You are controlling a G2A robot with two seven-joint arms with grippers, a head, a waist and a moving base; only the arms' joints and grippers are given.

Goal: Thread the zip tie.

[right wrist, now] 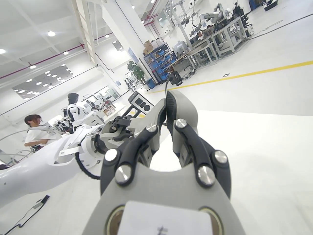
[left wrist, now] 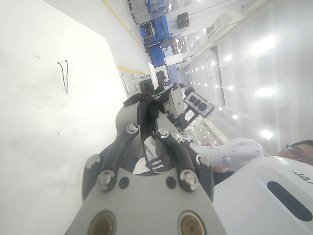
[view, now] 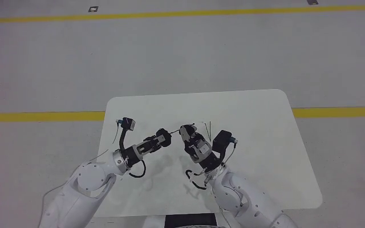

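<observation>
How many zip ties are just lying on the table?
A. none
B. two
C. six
B: two thin black zip ties lie side by side on the white table.

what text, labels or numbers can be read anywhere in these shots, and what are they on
Nothing reads whole.
White arm cover: dark print, cut off at the picture's edge.
Wrist label: one mark, cut off.
Hall sign: too blurred to read.
</observation>
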